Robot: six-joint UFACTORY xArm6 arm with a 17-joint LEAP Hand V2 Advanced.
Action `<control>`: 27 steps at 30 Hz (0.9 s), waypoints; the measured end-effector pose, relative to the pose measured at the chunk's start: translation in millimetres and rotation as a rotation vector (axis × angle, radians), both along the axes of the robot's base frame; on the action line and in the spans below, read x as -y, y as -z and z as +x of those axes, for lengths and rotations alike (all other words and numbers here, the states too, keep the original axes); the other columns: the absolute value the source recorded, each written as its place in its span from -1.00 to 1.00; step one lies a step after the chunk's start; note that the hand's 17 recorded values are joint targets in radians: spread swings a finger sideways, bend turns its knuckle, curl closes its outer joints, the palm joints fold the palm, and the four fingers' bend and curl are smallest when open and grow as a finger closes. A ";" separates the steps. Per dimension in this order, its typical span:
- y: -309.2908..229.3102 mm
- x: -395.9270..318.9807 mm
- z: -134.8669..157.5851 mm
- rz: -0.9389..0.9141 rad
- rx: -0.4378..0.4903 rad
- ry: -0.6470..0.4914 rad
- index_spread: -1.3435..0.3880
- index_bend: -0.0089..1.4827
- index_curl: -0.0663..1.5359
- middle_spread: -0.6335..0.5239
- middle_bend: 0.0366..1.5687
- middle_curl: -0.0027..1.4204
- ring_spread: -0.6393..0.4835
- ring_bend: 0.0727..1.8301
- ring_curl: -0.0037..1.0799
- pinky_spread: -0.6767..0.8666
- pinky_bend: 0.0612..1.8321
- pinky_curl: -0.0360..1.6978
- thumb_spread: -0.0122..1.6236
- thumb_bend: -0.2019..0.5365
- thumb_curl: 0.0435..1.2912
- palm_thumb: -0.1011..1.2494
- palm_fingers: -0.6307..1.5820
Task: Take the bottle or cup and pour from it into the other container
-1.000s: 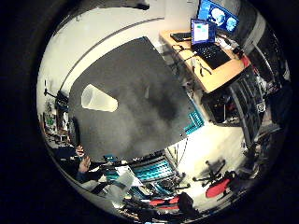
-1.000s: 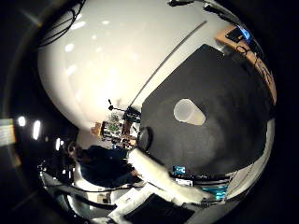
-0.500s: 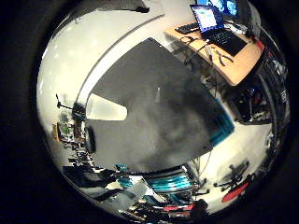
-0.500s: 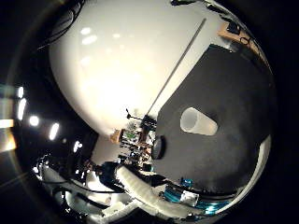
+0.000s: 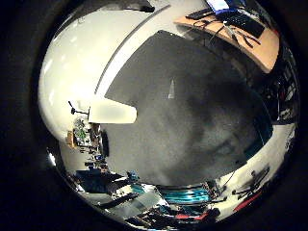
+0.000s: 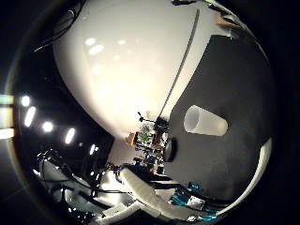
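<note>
A translucent white cup [image 5: 112, 112] stands upright on the dark grey table [image 5: 192, 125], near the table's edge. The right thumb side palm view shows the cup [image 6: 206, 120] on the same table [image 6: 234, 94]. A small pale thing [image 5: 171, 89] stands on the table, away from the cup; what it is cannot be told. My hand is above the table, well away from the cup. A white part of the arm [image 6: 141, 187] shows at the view's edge. The fingers are not in view.
A wooden desk [image 5: 241, 29] with a laptop stands beyond the table's far side. Cluttered equipment [image 5: 85, 140] stands beside the table near the cup. Teal items [image 5: 188, 195] lie by another edge. Pale floor [image 6: 131, 75] shows on one side of the table.
Both views have shifted and the cup and table fill more of them: the camera has moved closer to the table. The cup itself has not visibly moved.
</note>
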State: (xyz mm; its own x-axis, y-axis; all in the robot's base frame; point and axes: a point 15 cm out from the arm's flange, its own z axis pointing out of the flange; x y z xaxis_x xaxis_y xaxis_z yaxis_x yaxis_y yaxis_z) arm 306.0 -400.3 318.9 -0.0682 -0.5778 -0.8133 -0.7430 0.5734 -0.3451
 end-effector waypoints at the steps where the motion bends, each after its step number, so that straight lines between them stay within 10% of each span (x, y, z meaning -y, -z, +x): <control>1: 5.4 0.1 0.4 0.012 -0.003 -0.001 0.27 -0.80 -0.62 0.35 -0.68 -0.54 0.51 -0.46 -0.57 0.51 -0.13 -0.67 0.22 -0.53 -0.61 -0.44 -0.41; 27: 48.8 -54.8 58.4 0.065 -0.038 -0.136 0.28 -0.80 -0.62 0.45 -0.70 -0.53 0.53 -0.48 -0.55 0.51 -0.13 -0.67 0.16 -0.54 -0.61 -0.35 -0.43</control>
